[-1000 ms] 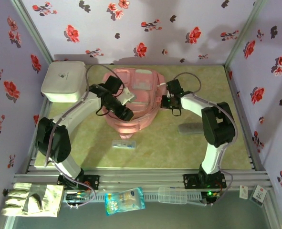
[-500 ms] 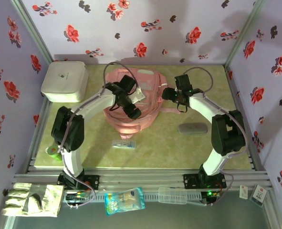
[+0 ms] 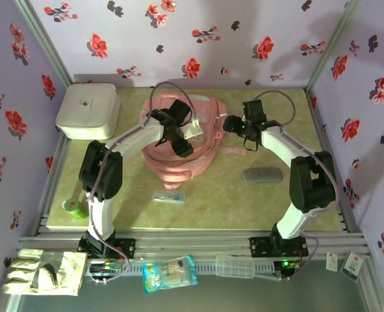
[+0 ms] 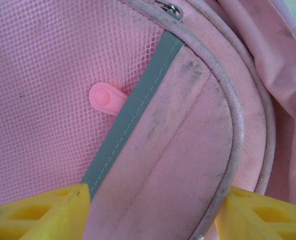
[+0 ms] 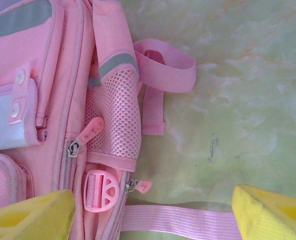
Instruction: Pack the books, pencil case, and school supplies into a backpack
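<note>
The pink backpack (image 3: 172, 166) lies flat at the table's back centre. My left gripper (image 3: 182, 148) hangs over its front, jaws open, yellow fingertips (image 4: 37, 215) straddling a pocket panel (image 4: 178, 150) beside the mesh. Open too, my right gripper (image 3: 229, 123) is at the backpack's right side, above a strap (image 5: 183, 222), a buckle (image 5: 98, 190) and a zipper pull (image 5: 140, 186). To the right on the table is the grey pencil case (image 3: 263, 175). In front of the backpack lies the clear packet (image 3: 169, 196), with the green roll (image 3: 75, 208) at the left edge. The books are out of view.
A white rounded box (image 3: 88, 110) stands at the back left. Beyond the table's near rail lie pale gloves (image 3: 45, 272), a blue-white bag (image 3: 170, 273) and a clear case (image 3: 237, 265). Flowered walls close in three sides.
My right gripper has opened and shifted up along the backpack's right side. The left arm has folded inward, moving its gripper down and right over the backpack and uncovering the green roll.
</note>
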### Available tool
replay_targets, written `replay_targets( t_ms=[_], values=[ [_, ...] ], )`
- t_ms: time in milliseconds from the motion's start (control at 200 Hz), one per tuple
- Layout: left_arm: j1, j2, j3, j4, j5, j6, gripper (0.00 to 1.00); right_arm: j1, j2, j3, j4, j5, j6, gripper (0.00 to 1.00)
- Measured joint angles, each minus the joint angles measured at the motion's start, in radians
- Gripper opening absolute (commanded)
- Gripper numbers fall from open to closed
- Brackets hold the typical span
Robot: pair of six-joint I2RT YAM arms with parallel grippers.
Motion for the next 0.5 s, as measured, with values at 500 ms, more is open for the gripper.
replay_targets(
  t_ms=[500],
  values=[
    [-0.008,0.065,0.06,-0.058,-0.009,0.112,0.64,0.0,0.001,0.0,0.021,-0.032,0.018,0.82]
  ],
)
